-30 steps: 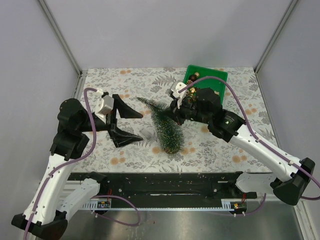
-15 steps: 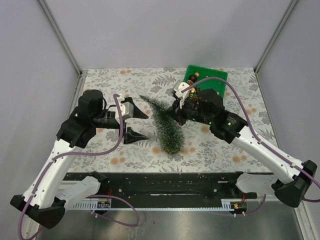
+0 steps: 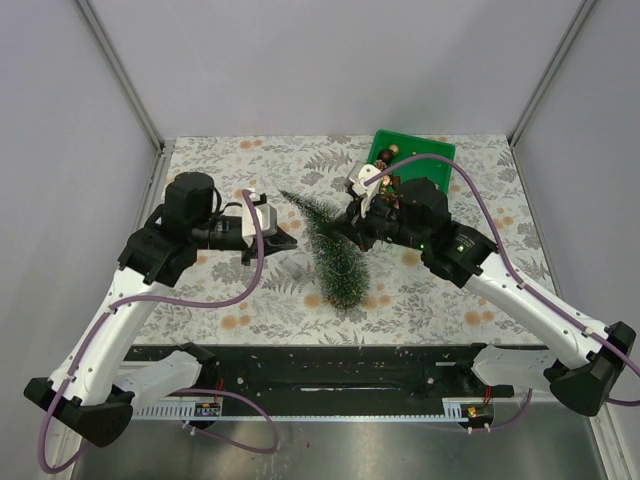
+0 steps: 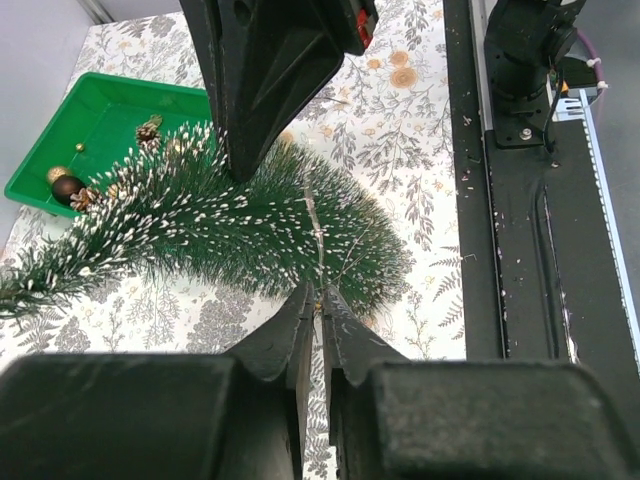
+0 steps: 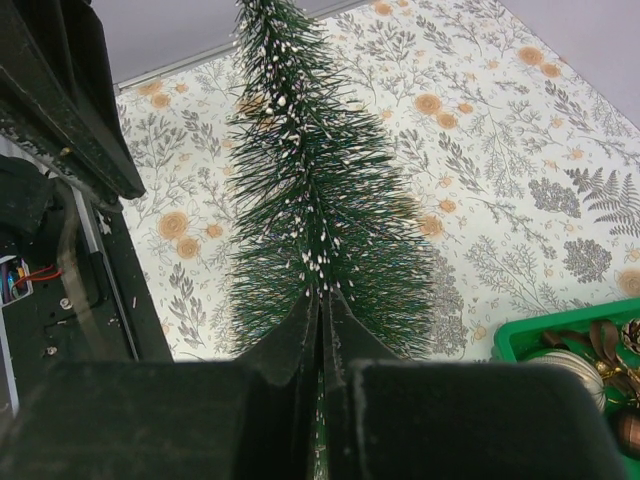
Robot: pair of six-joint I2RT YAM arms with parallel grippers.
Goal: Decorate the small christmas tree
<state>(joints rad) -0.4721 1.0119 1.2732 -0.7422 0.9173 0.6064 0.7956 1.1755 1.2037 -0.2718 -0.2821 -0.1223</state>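
Left gripper [image 3: 283, 241] has swung in beside the tree [image 3: 335, 258], fingers now shut; right gripper [image 3: 352, 230], pinched shut, touches its bristles. Best steady the tree first.

The table [image 3: 250, 300] is covered with a cloth printed with grey ferns and orange flowers. A green bin [image 3: 420, 140] stands at the far right edge. The small christmas tree [image 3: 335, 265] is near the centre, wide end toward the near edge, tip pointing far left. Whether it lies flat cannot be told. A black rail [image 3: 330, 365] borders the near edge.
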